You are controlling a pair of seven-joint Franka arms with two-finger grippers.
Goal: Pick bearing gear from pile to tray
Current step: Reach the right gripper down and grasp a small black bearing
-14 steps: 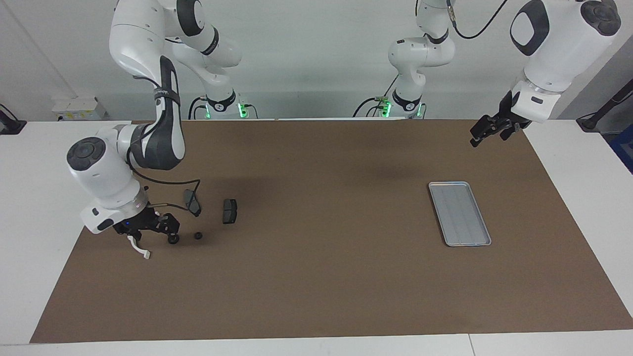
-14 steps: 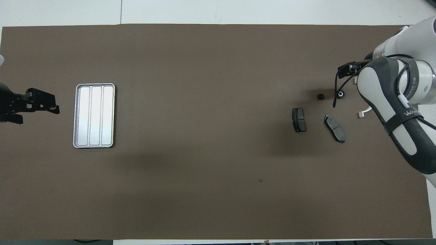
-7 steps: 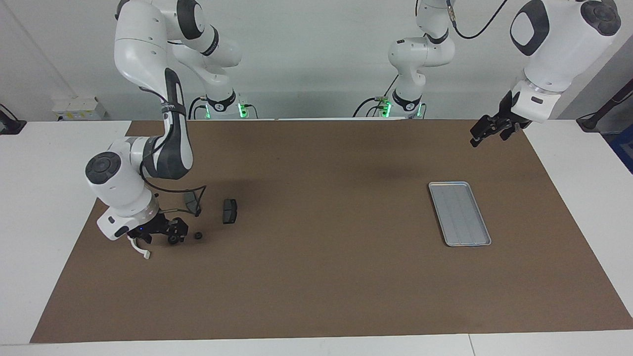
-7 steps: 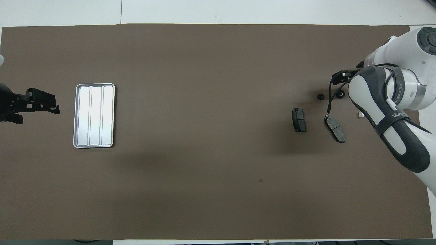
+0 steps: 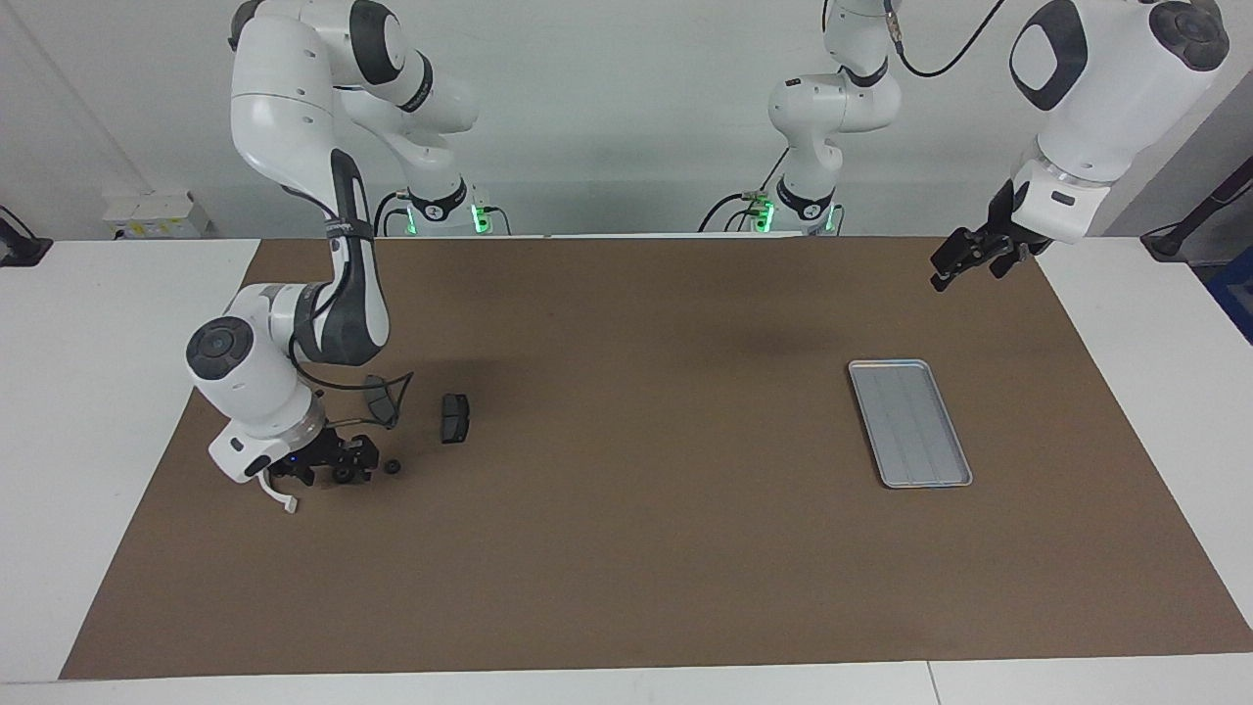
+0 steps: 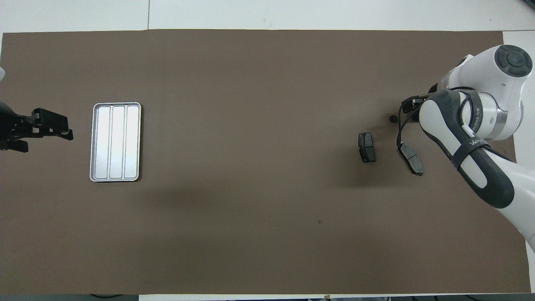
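Under right gripper, bearing gear hidden, white arc piece half-covered

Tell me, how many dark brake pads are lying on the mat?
2. One brake pad lies toward the table's middle; the other brake pad lies beside it, partly under the right arm's cable.

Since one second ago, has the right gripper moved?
Yes. In the facing view the right gripper has shifted toward the small black round piece and the upright brake pad, which have stayed put.
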